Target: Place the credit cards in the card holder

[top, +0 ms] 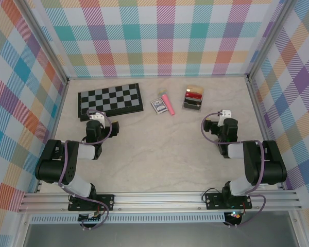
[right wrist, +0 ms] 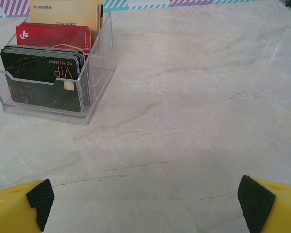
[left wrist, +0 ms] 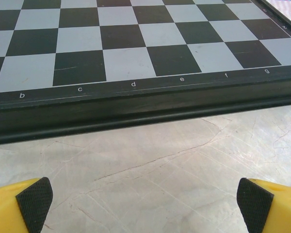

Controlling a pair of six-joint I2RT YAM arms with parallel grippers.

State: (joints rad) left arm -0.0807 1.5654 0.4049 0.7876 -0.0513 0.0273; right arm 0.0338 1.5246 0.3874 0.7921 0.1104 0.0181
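Both left jaws and right jaws stand spread wide, empty. Tan, red and dark plastic credit cards (right wrist: 53,38) stand upright in clear acrylic slotted rack (right wrist: 101,60), far-right tabletop (top: 159,146).

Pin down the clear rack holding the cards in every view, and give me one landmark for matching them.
Top external: clear rack at the far side, right of centre.
Right wrist: clear rack upper left, credit cards upright inside.
Left wrist: faces the near edge of the chessboard instead.
Shared landmark: the pale marbled table.
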